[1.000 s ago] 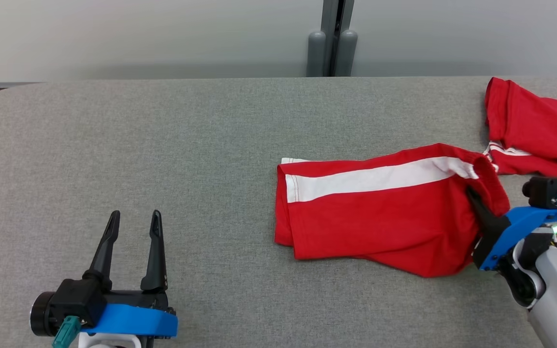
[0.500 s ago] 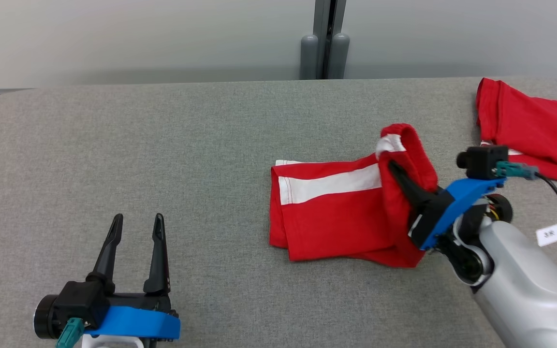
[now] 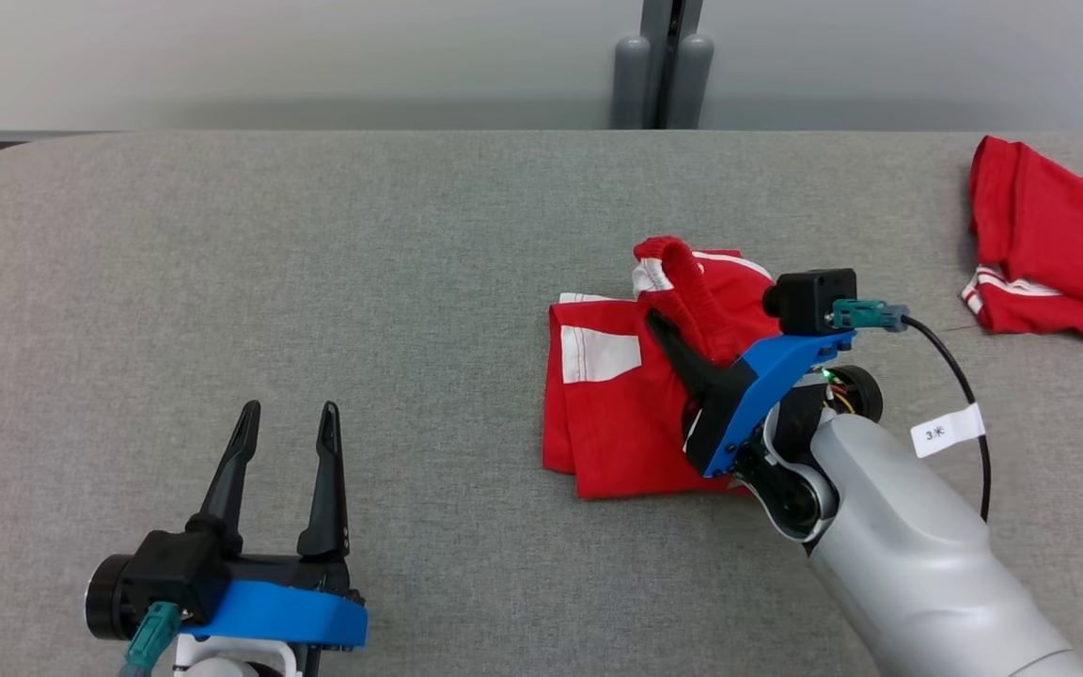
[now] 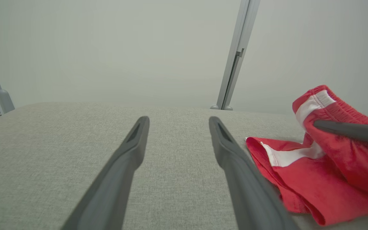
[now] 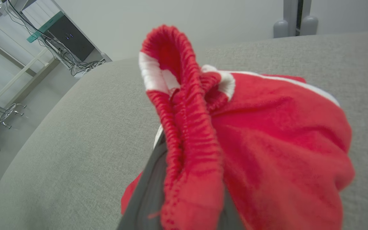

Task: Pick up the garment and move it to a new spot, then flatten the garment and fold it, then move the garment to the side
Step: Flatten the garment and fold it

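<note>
Head view: right tool (image 3: 668,331) half under garment (image 3: 612,423)

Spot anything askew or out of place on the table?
Nothing damaged. The shorts are bunched mid-fold: the right gripper pinches the waistband, raised over the flat half. A second red garment lies rumpled at the right of the table.

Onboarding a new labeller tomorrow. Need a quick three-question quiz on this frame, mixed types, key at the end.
1. True or false: the left gripper is open, apart from the red shorts.
2. Which part of the shorts does the right gripper hold? A leg hem; B elastic waistband; C pocket.
3. Fill in: a second red garment lies at the table's far ____ side.
Key: 1 true; 2 B; 3 right.
</note>
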